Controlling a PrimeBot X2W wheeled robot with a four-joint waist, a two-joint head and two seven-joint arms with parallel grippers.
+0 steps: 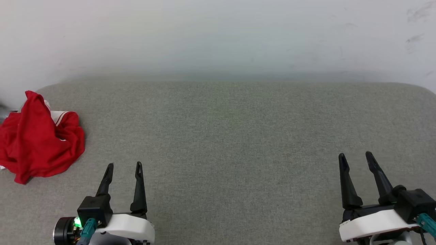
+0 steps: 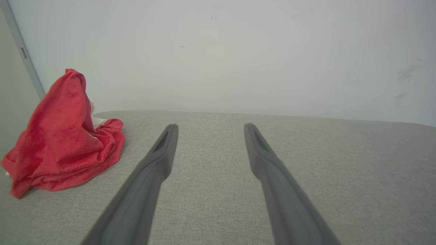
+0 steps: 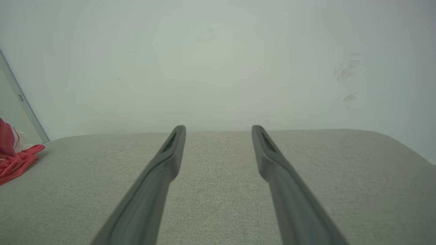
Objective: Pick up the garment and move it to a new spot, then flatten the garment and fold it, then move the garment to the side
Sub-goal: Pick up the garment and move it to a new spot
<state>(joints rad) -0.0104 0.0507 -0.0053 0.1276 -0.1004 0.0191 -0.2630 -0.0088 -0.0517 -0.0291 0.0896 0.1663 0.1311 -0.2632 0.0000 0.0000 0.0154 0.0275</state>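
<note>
The garment lies crumpled in a red heap at the far left of the grey padded surface, with a bit of white, red-striped trim showing near its top. In the left wrist view the garment rises to a peak left of my fingers; in the right wrist view the garment peeks in at the left edge. My left gripper hovers open at the lower left, to the right of the heap and apart from it. At the lower right my right gripper is open too, holding nothing.
The grey fabric surface spans the whole head view, with rounded far corners. A pale wall runs right behind it, marked by a few dark scuffs at the upper right. A grey vertical strip stands at the wall's left.
</note>
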